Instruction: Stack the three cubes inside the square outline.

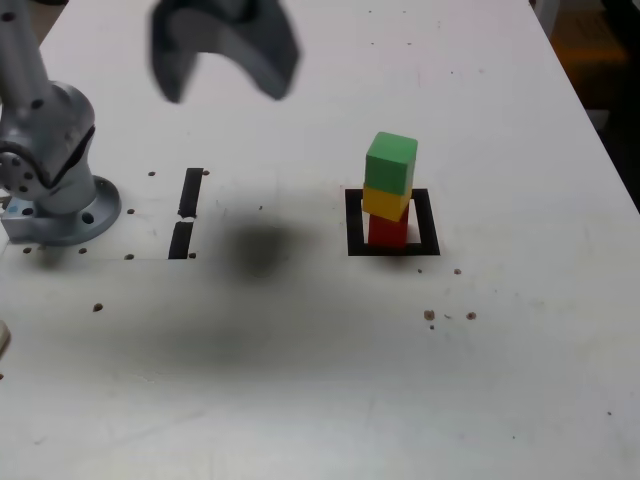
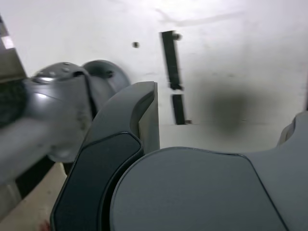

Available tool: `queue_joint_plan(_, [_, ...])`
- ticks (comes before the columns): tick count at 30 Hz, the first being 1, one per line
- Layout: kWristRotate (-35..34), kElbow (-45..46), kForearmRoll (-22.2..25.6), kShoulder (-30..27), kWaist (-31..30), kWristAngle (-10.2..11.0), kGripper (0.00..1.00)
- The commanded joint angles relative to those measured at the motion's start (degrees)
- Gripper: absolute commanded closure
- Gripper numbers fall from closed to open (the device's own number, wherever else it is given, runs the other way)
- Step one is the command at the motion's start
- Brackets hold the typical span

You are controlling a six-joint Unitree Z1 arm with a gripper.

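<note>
Grey gripper [image 1: 225, 85] open, empty, high and well clear of matte green cube [image 1: 391, 163] topping yellow cube [image 1: 385, 203] and red cube [image 1: 388, 231] in black tape square outline [image 1: 430, 222]; slightly skewed stack could topple if table jolts.

Grey curved fingers [image 1: 172, 68] (dark inner pads), silver arm [image 1: 35, 95] on a round bolted base [image 1: 85, 215]

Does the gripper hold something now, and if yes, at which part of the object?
Nothing is held. The gripper is open and empty, high above the table, apart from the stack: green cube on yellow cube on red cube.
</note>
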Motion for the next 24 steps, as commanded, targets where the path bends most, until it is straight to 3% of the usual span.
queue_joint_plan(1, [0.3, 12.6, -2.9, -6.2, -0.4, 0.4, 0.0])
queue_joint_plan(6, [1.8, 23.3, -11.1, -7.3, -0.5, 0.2, 0.01])
queue_joint_plan(16, [3.8, 32.5, -23.3, -7.4, -1.3, -4.9, 0.0])
queue_joint_plan(19, [4.3, 33.6, -25.3, -5.8, -1.5, -5.8, 0.0])
queue_joint_plan(24, [5.3, 32.3, -24.5, -2.7, -1.5, -4.8, 0.0])
